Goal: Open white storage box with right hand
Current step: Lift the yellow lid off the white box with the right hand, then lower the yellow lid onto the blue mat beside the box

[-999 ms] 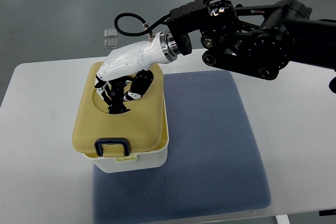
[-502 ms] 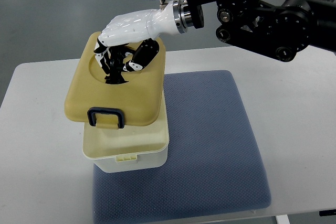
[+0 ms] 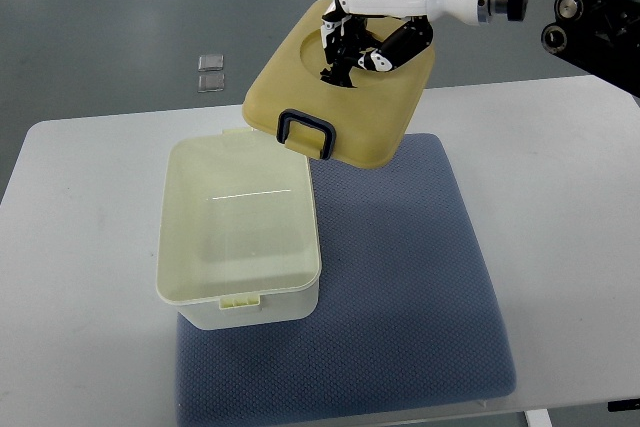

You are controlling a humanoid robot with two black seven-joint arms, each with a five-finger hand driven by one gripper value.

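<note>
Now my right hand [image 3: 372,35] grips the yellow lid [image 3: 340,97] in the air, tilted, above the mat [image 3: 400,277], beside the open white storage box [image 3: 238,237].

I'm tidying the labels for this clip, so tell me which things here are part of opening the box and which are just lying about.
Part of the job:
- right hand, gripping the lid
- lid, lifted clear and tilted
- box, open, nothing visible inside

Just lying about:
- blue mat under the box
- table
- two small clear squares on the floor beyond the table
</note>
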